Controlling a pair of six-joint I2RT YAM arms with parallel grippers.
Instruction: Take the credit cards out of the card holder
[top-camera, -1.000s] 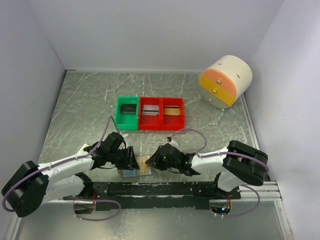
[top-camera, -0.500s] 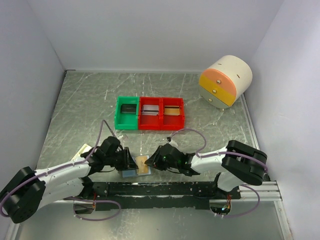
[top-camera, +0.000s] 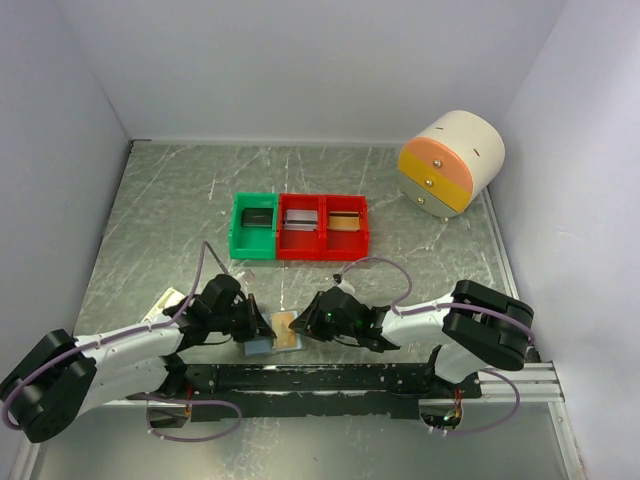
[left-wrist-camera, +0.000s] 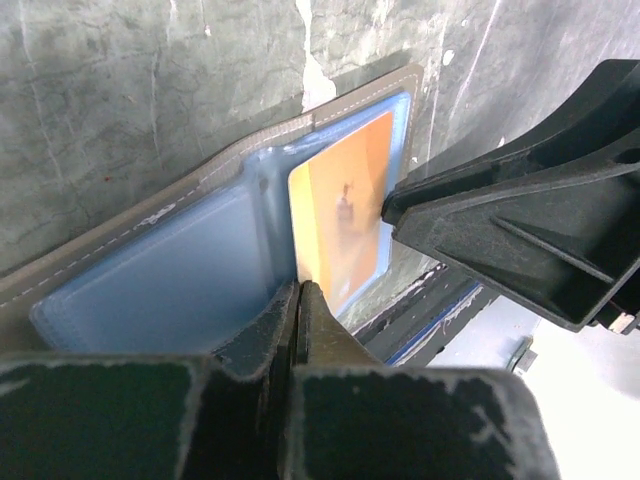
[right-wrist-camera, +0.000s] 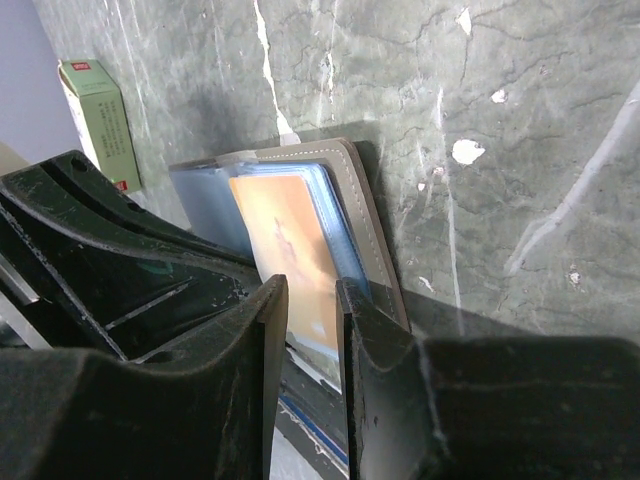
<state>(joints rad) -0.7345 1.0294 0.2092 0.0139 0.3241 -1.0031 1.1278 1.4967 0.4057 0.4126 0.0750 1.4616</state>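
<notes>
Grey marbled table, white walls on three sides, and the work sits right at the near edge, just above the arms' mounting rail. Between the two arms the holder lies opened flat, with one orange card on its right panel.

The left gripper is closed tight, its tips meeting at the card's near-left corner (I cannot tell whether the corner is actually between them). The right gripper has its jaws a narrow gap apart, tips down over the right panel and the card. Whether it pins or pinches there is unclear.

Risks, as I judge them:
- A corner is little to hold, so the card may slip free when pulled.
- If the right gripper is not pinning the holder, it may drag along with the card, or slide off the near edge.
- The grippers are crowded together and could knock each other.

The holder is grey outside with a pale stitched border, and its pockets are glossy translucent blue. The card looks thin, stiff and slightly skewed.
</notes>
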